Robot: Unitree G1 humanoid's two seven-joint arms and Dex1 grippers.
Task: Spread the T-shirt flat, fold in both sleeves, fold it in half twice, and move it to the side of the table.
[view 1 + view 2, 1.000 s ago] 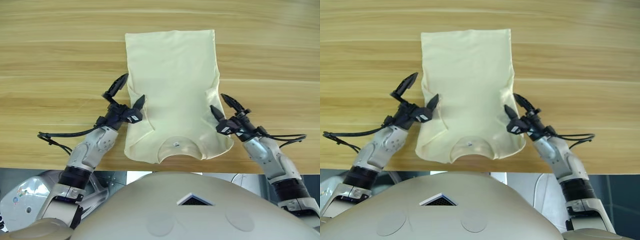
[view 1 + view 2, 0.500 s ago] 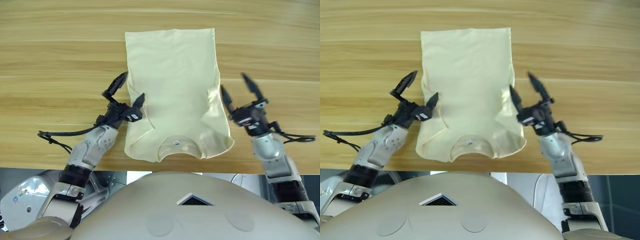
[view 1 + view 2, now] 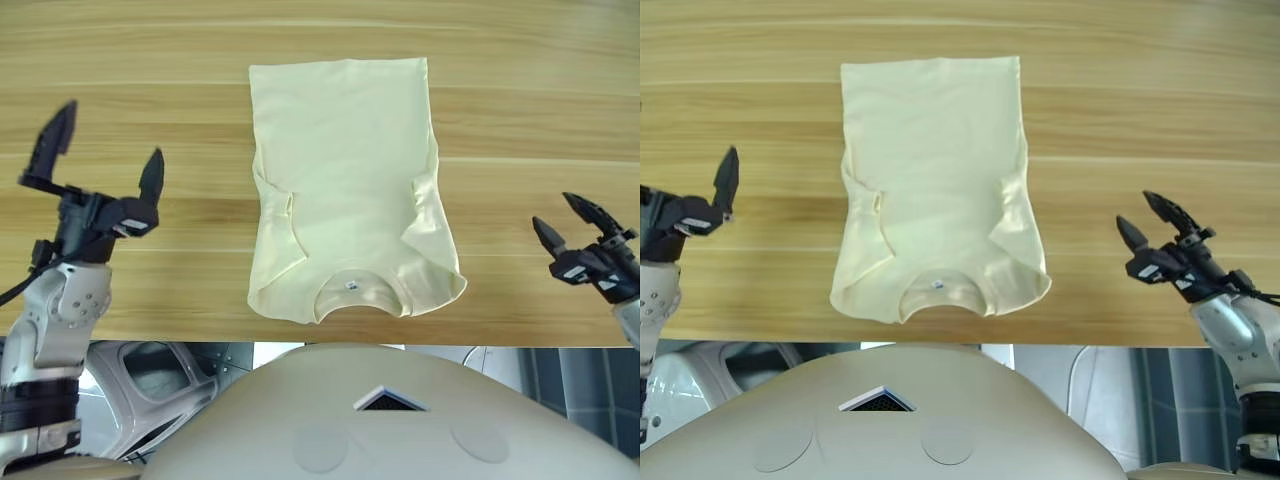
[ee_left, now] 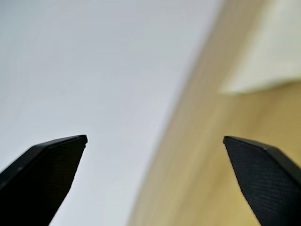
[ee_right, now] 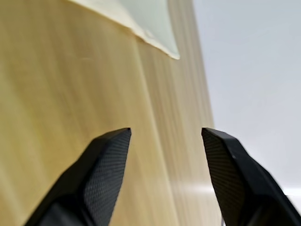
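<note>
The pale yellow T-shirt (image 3: 345, 180) lies flat on the wooden table (image 3: 130, 90), collar toward the near edge, with both sleeves folded inward over the body. My left gripper (image 3: 102, 160) is open, raised well off to the left of the shirt with nothing between its fingers. Over the table's near right edge my right gripper (image 3: 572, 225) is open and holds nothing, clear of the shirt. A corner of the shirt (image 5: 148, 16) appears in the right wrist view, and another corner (image 4: 268, 56) in the left wrist view.
Bare wood stretches on both sides of the shirt and beyond its far hem. The table's near edge (image 3: 200, 338) runs just below the collar.
Both grippers have let go of the folded sleeves and pulled away outward, the left up and to the left, the right out toward the near right edge. The shirt stays still.
</note>
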